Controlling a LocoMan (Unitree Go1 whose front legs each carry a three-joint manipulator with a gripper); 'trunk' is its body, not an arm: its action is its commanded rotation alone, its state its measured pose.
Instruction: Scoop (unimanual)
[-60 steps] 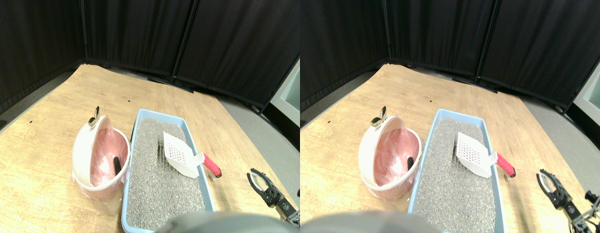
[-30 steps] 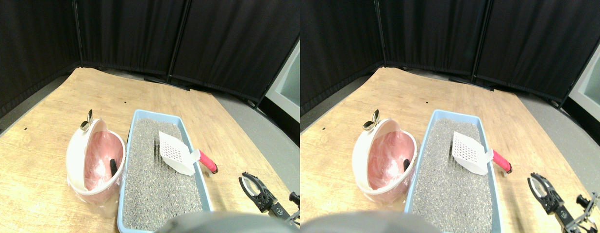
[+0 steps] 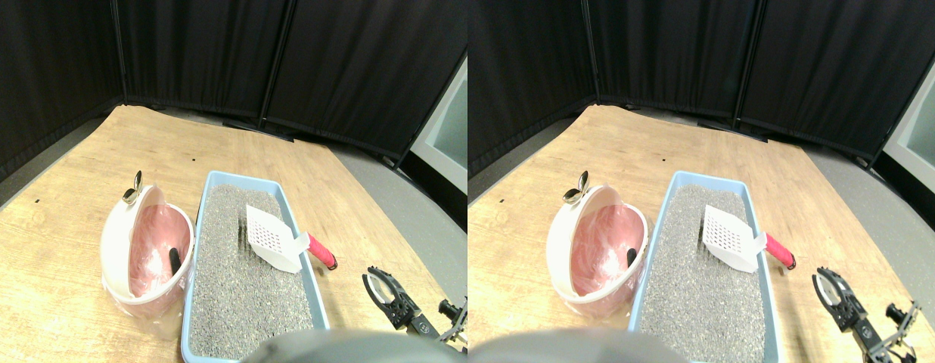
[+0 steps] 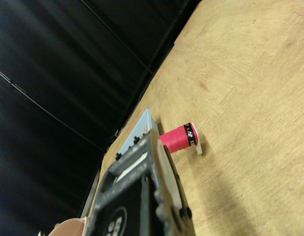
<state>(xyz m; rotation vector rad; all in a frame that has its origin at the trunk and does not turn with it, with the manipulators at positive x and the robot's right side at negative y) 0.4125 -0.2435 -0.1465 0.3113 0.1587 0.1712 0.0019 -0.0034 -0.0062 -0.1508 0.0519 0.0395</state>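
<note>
A: Where is the right gripper (image 3: 383, 286)?

B: Low at about five o'clock in the stereo pair view, just above the wooden tabletop (image 3: 51, 227) and clear of everything. The dark jaw frame points toward eleven o'clock, at the scoop's red handle (image 3: 321, 251). It holds nothing. Whether the jaws stand wide or narrow I cannot tell; only one looped frame shows plainly.

A: And the scoop (image 3: 271, 237)?

B: Its white slotted blade lies on the grey litter in the blue litter tray (image 3: 204, 198), tilted, with the handle sticking out over the tray's rim toward four o'clock. In the wrist view the handle's end (image 4: 183, 137) shows just past the jaw, beside the tray corner (image 4: 142, 125), with a gap to the gripper.

A: Anything else nearby?

B: A pink-and-white bin (image 3: 146, 253) stands touching the tray's side at nine o'clock, its lid tipped open, a small dark piece (image 3: 174, 258) inside.

A: What has changed since a second ago?

B: The gripper has crept from the lower right edge toward the handle, closing part of the gap. The whole picture has slid a little too, so the camera moved; scoop, tray and bin lie as before relative to one another.
</note>
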